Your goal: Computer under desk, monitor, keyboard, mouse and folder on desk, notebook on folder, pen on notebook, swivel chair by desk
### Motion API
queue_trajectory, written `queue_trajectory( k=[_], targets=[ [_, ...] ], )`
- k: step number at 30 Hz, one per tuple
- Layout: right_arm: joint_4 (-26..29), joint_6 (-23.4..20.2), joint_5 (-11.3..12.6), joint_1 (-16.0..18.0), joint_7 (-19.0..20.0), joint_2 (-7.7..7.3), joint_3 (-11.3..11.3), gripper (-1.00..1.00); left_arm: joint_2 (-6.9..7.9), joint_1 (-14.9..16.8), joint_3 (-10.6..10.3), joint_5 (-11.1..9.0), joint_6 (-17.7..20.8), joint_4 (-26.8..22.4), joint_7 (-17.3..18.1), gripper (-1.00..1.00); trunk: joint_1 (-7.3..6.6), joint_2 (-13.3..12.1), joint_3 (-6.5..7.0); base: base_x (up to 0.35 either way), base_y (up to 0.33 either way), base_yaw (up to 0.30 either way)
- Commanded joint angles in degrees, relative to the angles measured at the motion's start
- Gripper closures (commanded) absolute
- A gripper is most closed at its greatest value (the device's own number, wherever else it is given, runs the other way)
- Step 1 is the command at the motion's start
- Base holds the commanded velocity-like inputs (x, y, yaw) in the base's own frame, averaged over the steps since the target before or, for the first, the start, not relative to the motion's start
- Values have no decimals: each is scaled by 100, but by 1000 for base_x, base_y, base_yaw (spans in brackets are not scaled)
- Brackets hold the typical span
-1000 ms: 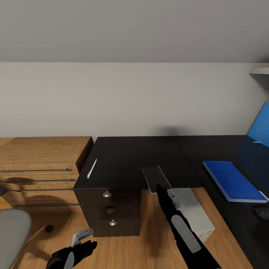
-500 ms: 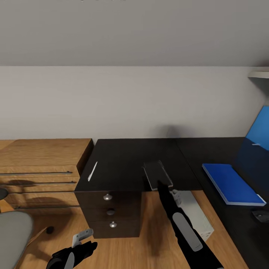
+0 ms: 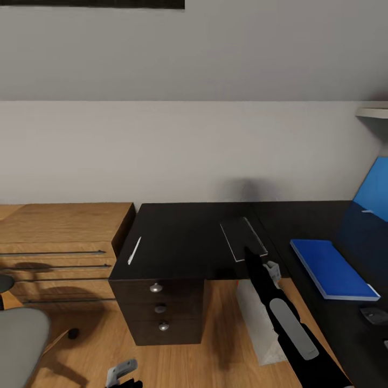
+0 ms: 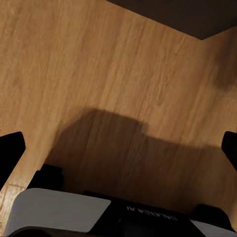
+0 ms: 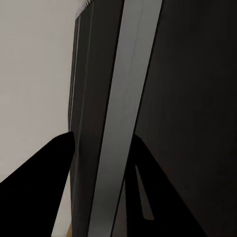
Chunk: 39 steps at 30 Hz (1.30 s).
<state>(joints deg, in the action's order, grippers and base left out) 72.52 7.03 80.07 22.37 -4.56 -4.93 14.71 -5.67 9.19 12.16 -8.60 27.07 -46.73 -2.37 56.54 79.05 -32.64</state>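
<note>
The right gripper (image 3: 251,251) was clenched on the small thin grey notebook (image 3: 243,238), holding it level above the long black desk (image 3: 183,240), probably to carry it toward the flat bright blue folder (image 3: 330,268) lying further right; the left gripper's (image 4: 118,148) fingers stood spread, grasping nothing, above the wooden floor (image 4: 98,74).

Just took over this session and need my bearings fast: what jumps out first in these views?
The bright blue folder lies flat on the black desk, right of centre in the head view. Left of it, the right gripper holds the thin grey notebook at its near edge, over the desktop. The whitish pen lies near the desk's left edge, above the silver-knobbed drawers.
</note>
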Motion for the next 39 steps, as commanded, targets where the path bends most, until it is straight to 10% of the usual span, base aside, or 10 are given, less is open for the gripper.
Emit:
queue_trajectory(
  k=[1,5,7,14,32,39],
  targets=[
    [30,48,78,5,-29,-41,21,100,-3,3,14,-29,-126,106,-25,-100,-23,-38,13,0,0,0],
    [218,45,391,4,-38,-205,-36,100,3,3,14,268,-1060,744,-26,-100,-111,-199,85,0,0,0],
    [327,45,979,4,-65,-456,-63,100,4,0,14,475,-1695,1251,-26,-100,-154,-279,121,0,0,0],
    [417,44,1844,4,-84,-969,-80,100,139,-2,28,545,-1991,1748,-43,-100,-286,-520,218,0,0,-91],
    [490,-43,2149,4,-78,-1220,-167,100,268,-4,23,553,-2860,2428,-40,-100,-286,-520,196,0,-64,-46],
    [409,-19,2129,4,-57,-1223,-561,100,282,-1,27,553,-2865,2431,-44,-100,-286,-520,195,0,-89,0]
  ],
)
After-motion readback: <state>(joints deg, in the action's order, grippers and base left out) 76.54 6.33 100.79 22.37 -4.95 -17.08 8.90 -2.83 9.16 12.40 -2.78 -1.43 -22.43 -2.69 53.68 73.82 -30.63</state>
